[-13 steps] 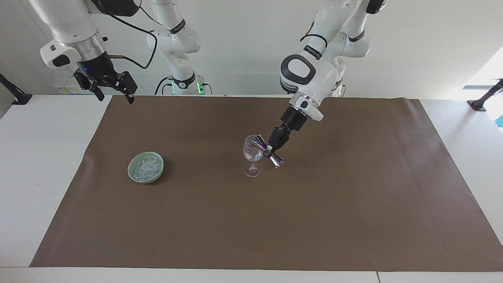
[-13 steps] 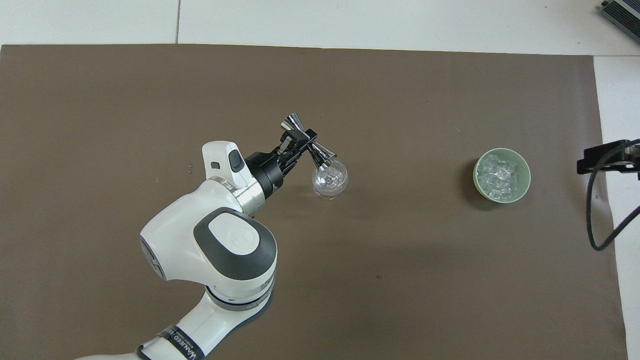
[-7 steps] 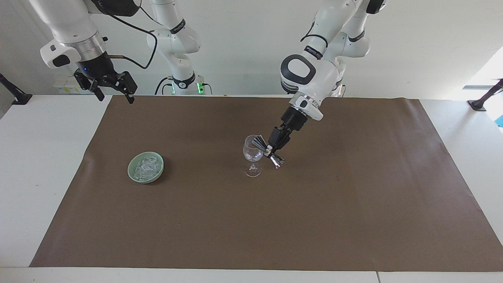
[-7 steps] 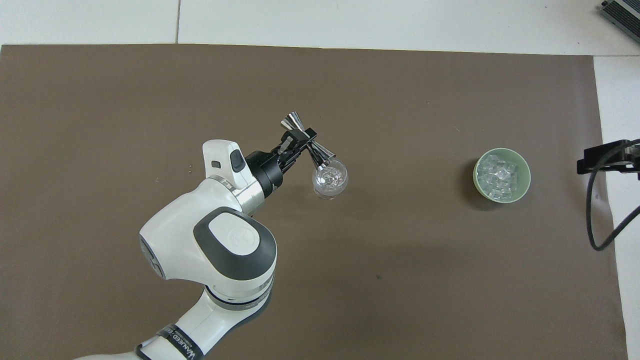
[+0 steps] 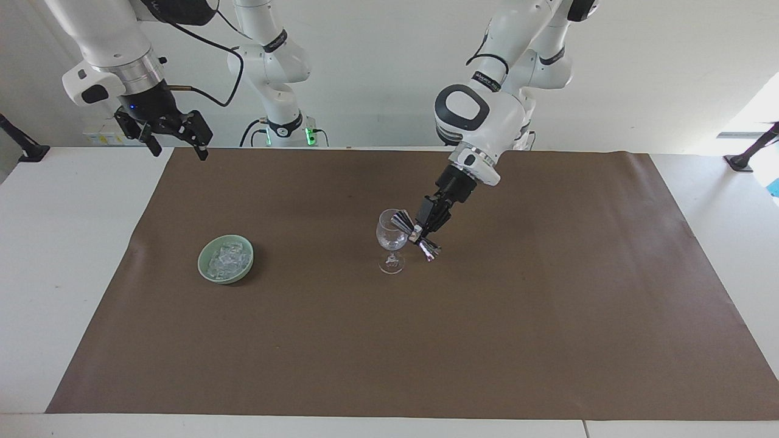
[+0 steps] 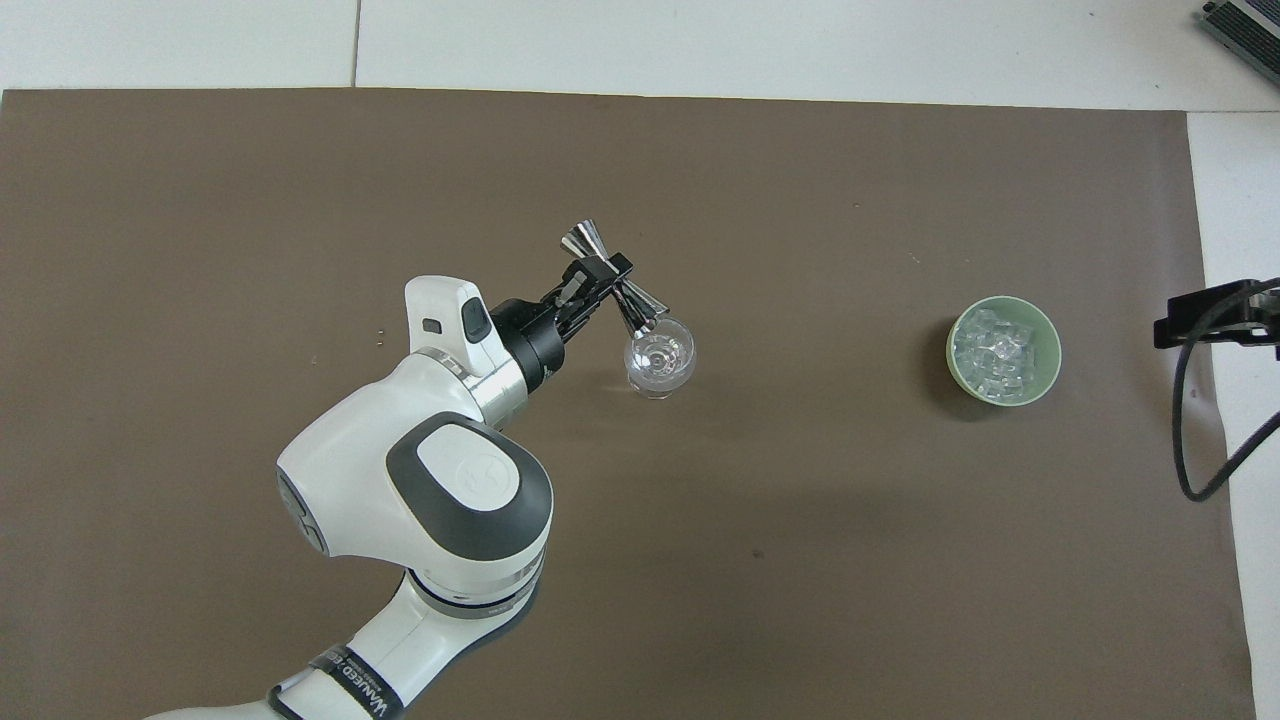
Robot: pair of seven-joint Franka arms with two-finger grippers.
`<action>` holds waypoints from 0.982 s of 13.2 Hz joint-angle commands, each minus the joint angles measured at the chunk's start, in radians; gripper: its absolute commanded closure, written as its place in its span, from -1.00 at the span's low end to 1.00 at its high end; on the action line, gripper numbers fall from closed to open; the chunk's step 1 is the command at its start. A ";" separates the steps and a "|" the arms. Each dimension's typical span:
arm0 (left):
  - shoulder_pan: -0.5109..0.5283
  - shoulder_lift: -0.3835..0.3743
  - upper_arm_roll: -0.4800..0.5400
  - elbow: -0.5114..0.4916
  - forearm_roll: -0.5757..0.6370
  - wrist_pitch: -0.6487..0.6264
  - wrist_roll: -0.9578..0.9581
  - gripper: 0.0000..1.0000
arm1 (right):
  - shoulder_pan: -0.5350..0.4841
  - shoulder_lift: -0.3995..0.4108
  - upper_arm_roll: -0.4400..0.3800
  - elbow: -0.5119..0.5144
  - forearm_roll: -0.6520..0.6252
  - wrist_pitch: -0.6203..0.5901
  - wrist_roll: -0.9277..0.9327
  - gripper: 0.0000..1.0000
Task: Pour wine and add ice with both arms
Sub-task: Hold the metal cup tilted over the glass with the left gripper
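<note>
A clear wine glass [image 5: 391,237] [image 6: 659,358] stands upright near the middle of the brown mat. My left gripper [image 5: 420,230] [image 6: 598,274] is shut on the waist of a silver double-ended jigger [image 5: 426,246] [image 6: 581,240]. The jigger is tilted, with one cup at the glass's rim. The ice [image 5: 226,257] [image 6: 1000,352] lies heaped in a pale green bowl [image 5: 202,267] [image 6: 952,350] on the mat toward the right arm's end. My right gripper [image 5: 177,145] hangs open and empty, high over the robots' edge of the table at its own end.
The brown mat [image 5: 548,304] covers most of the white table [image 5: 67,255]. A black cable [image 6: 1195,440] hangs at the right arm's end. Nothing else stands on the mat.
The left arm has shifted only very slightly, and the jigger stays tilted at the glass's rim. The right arm has not moved.
</note>
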 commanded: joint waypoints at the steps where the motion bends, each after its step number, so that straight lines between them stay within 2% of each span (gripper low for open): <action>1: -0.008 0.010 0.005 0.019 0.025 0.012 0.007 1.00 | -0.008 -0.018 0.005 -0.011 0.007 -0.013 -0.020 -1.00; 13: -0.004 -0.001 0.002 0.007 0.042 0.011 -0.002 1.00 | -0.005 -0.018 0.007 -0.011 0.007 -0.013 -0.020 -1.00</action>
